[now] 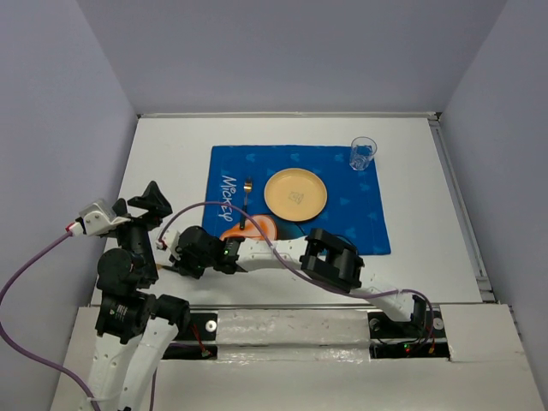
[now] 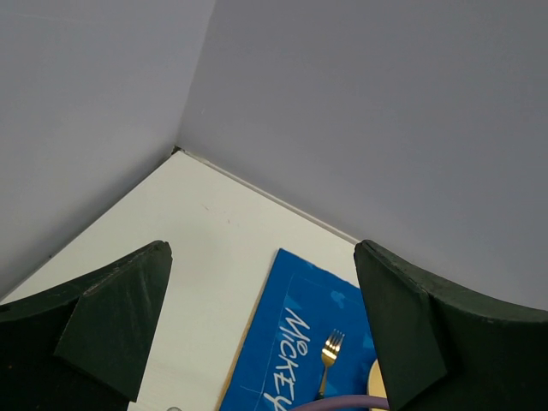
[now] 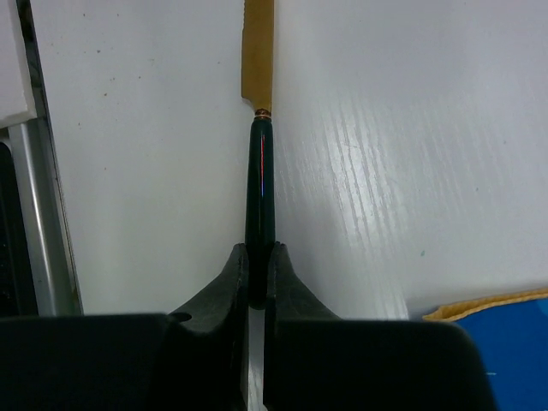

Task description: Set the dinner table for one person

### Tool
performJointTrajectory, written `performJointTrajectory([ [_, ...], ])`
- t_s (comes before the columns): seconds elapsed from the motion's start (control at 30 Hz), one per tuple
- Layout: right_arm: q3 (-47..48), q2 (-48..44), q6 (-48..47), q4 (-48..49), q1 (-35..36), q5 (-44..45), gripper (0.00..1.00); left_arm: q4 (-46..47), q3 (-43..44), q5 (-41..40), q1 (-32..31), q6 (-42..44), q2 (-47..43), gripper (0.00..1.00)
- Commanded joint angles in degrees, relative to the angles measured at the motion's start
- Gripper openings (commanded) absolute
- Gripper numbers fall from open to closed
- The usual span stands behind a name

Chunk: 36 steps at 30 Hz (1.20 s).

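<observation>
Top view: the right gripper [image 1: 175, 257] reaches across to the 8 o'clock part of the dinner table [image 1: 171, 154], close to the left arm, so a collision is possible.

Left wrist view: the left gripper [image 2: 261, 250] hangs spread and empty, with tabletop below it.

Right wrist view: the jaws are clenched on the very end of the knife [image 3: 259, 163] handle (a thin hold). The blade points to 12 o'clock over the table and may pivot or slip.

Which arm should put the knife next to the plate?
Right. The right claw is shut on the knife by its dark handle. The left claw is open and empty, aimed up at the back wall.
</observation>
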Motion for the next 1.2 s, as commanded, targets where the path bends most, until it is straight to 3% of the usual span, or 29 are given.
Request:
performJointTrajectory([
  [0.0, -2.4, -3.0, 4.8, 7.5, 0.6, 0.4, 0.00, 3.6, -0.3, -0.2, 0.6, 0.2, -0.3, 0.99],
  [0.17, -4.3, -9.3, 10.4, 14.8, -1.6, 5.5, 0.00, 3.5, -0.3, 0.1, 0.7, 0.2, -0.4, 0.99],
  [0.4, -22.8, -24.7, 16.2, 25.1, -7.9, 14.4, 0.00, 3.4, -0.3, 1.1, 0.7, 0.1, -1.3, 0.99],
  [0.63, -38.9, -38.3, 19.1, 23.0, -15.8, 25.8, 0.00, 3.1, -0.3, 3.2, 0.7, -0.8, -2.0, 0.99],
  [0.8, -54.5, -49.3, 25.3, 14.9, -21.7, 38.4, 0.00, 2.8, -0.4, 5.5, 0.7, -1.2, -2.5, 0.99],
  [0.97, -68.3, -62.9, 30.7, 10.2, -31.7, 36.6, 0.00, 2.6, -0.3, 7.8, 0.5, -1.6, -3.2, 0.99],
  [1.17, -75.0, -67.4, 30.0, 6.8, -36.6, 34.1, 0.00, 2.4, -0.3, 8.0, 0.1, -1.7, -3.8, 0.99],
])
